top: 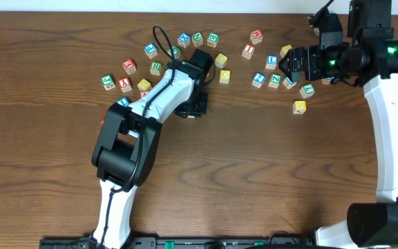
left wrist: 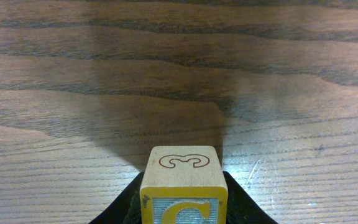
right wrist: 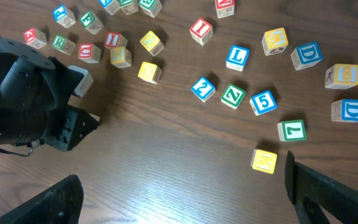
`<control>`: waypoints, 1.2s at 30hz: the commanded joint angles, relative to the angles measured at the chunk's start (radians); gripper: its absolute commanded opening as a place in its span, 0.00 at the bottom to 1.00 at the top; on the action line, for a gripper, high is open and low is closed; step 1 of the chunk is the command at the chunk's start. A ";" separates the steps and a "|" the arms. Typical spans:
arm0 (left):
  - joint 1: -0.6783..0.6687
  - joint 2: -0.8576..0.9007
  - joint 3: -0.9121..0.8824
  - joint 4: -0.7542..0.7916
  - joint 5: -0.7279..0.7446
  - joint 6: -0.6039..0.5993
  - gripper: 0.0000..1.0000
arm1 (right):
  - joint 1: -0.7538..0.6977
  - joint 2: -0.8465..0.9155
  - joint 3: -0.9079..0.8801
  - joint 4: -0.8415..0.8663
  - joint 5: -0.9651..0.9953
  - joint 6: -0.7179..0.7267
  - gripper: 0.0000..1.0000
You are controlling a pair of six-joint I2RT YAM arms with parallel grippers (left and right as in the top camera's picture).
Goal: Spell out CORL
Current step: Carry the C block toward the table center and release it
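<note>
In the overhead view, the left gripper is being held low over the brown wood-grain table. Whatever sits between its jaws is being hidden there by its own black body. A plain yellow-topped wooden cube is being shown just beyond the left gripper and to its right, apart from it. Farther right of the left gripper, the blue-faced wooden cube with a white L is being seen among other scattered letter cubes. The right gripper is being held just beside that cluster, its jaws spread wide with nothing between them. To the left of the left gripper, past its white arm, a green-faced cube with a white letter is being shown.

In the left wrist view, a small wooden cube with a yellow-framed face bearing a yellow C is being pinched between the left gripper's dark fingers, which are being pressed against its two sides. Whether this cube is being rested on the table or held clear of it cannot be told.

In the right wrist view, the right gripper's dark fingers are being shown at the bottom corners, wide apart over bare wood. The blue L cube is being seen well to the right of the left gripper's black body, and the yellow-topped cube near it on the right.
</note>
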 commanded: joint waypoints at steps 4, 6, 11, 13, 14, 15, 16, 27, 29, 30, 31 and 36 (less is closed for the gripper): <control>0.005 -0.003 -0.019 0.006 -0.020 -0.057 0.28 | 0.000 0.001 0.024 -0.001 -0.009 -0.006 0.99; 0.004 -0.003 -0.019 0.005 -0.056 -0.057 0.28 | 0.000 0.001 0.024 -0.001 -0.009 -0.006 0.99; 0.005 -0.003 -0.021 -0.002 -0.094 -0.034 0.28 | 0.000 0.001 0.024 -0.001 -0.009 -0.007 0.99; 0.004 -0.003 -0.021 0.002 -0.094 -0.033 0.28 | 0.000 0.001 0.024 -0.001 -0.009 -0.006 0.99; 0.004 -0.002 -0.021 0.004 -0.094 -0.033 0.29 | 0.000 0.001 0.024 -0.001 -0.009 -0.006 0.99; 0.004 -0.002 -0.021 0.006 -0.094 -0.034 0.29 | 0.000 0.001 0.024 -0.001 -0.009 -0.007 0.99; 0.004 -0.002 -0.021 0.008 -0.094 -0.034 0.29 | 0.000 0.001 0.024 -0.001 -0.009 -0.007 0.99; 0.004 -0.002 -0.021 -0.014 -0.010 -0.038 0.29 | 0.000 0.001 0.024 -0.001 -0.009 -0.006 0.99; 0.004 -0.002 -0.021 -0.013 -0.008 -0.037 0.29 | 0.000 0.001 0.024 -0.001 -0.009 -0.006 0.99; 0.004 -0.002 -0.021 -0.013 -0.008 -0.037 0.29 | 0.000 0.001 0.024 -0.001 -0.009 -0.006 0.99; 0.005 -0.002 -0.021 -0.013 -0.008 -0.034 0.29 | 0.000 0.001 0.024 -0.001 -0.009 -0.007 0.99; 0.005 -0.002 -0.021 -0.013 -0.012 -0.034 0.29 | 0.000 0.001 0.024 -0.001 -0.009 -0.006 0.99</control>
